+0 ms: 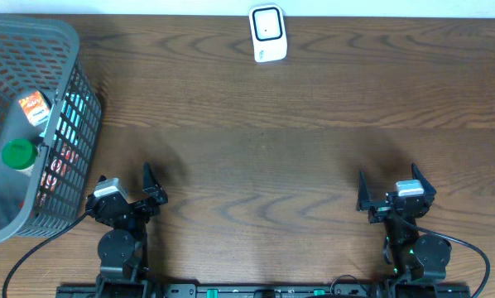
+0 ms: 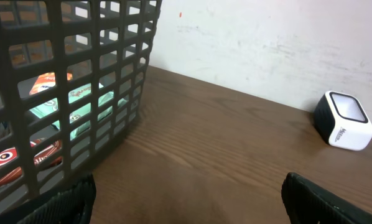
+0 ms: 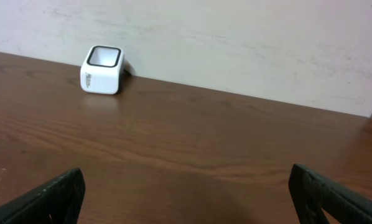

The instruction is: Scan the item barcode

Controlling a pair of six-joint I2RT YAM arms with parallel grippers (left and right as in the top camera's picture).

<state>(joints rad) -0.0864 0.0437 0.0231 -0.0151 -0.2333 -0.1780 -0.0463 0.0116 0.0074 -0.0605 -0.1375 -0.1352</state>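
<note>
Resting low at the near edge of the wooden table (image 1: 256,141), the left gripper (image 1: 125,184) and right gripper (image 1: 390,189) both stand with jaws spread wide, holding nothing. The items, among them a green-capped bottle (image 1: 18,154) and an orange packet (image 1: 35,106), lie inside the grey mesh basket (image 1: 32,33) at the left, just beside the left gripper. The white scanner (image 1: 267,33) sits at the far edge, well apart from both.

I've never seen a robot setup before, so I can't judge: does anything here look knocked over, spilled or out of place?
Nothing stands out. The white scanner stands upright at the table's far edge, the items lie inside the grey basket, and the left gripper and right gripper are open, empty.
</note>
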